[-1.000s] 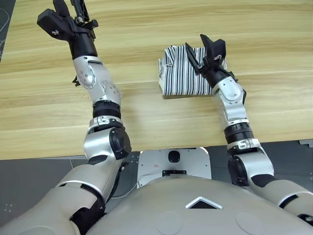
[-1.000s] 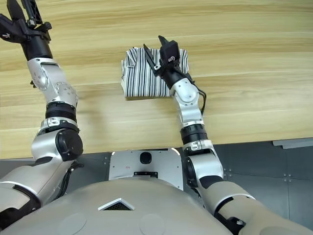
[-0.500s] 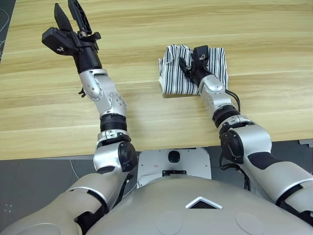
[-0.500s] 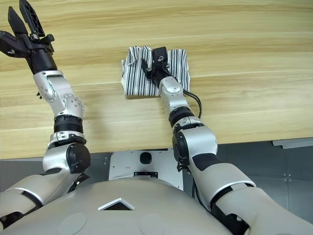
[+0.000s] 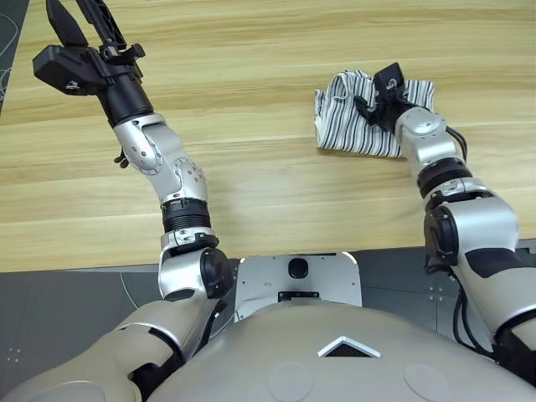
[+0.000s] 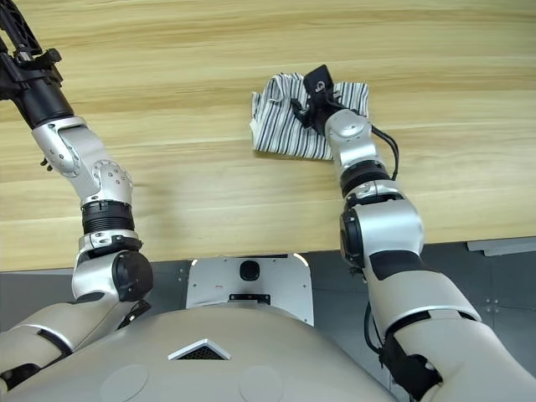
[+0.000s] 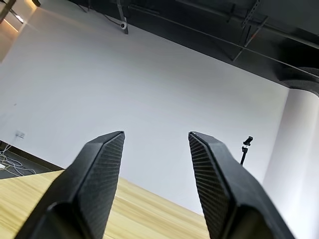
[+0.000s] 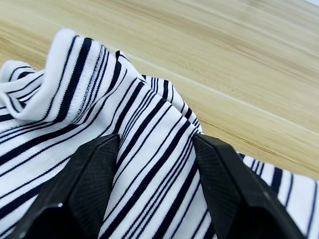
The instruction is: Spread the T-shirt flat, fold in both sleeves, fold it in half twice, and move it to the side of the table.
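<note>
The folded black-and-white striped T-shirt (image 5: 343, 126) lies as a small, slightly rumpled bundle on the right part of the wooden table (image 5: 251, 184). My right gripper (image 5: 368, 107) rests on top of it near its middle, open, fingers pressed down into the cloth. The right wrist view shows the striped T-shirt (image 8: 75, 99) bunched between and beyond the two spread fingers (image 8: 94, 169). My left gripper (image 5: 79, 21) is raised above the table's far left, open and holding nothing; in the left wrist view it (image 7: 155, 135) points up at a white wall.
The table's near edge (image 5: 276, 254) runs just below both elbows. Bare wood stretches between the two arms and behind the shirt. A dark floor strip (image 5: 10, 50) borders the table at the far left.
The T-shirt has slid to the right across the table under my right gripper and looks a bit more rumpled. My left arm has swung farther left and higher.
</note>
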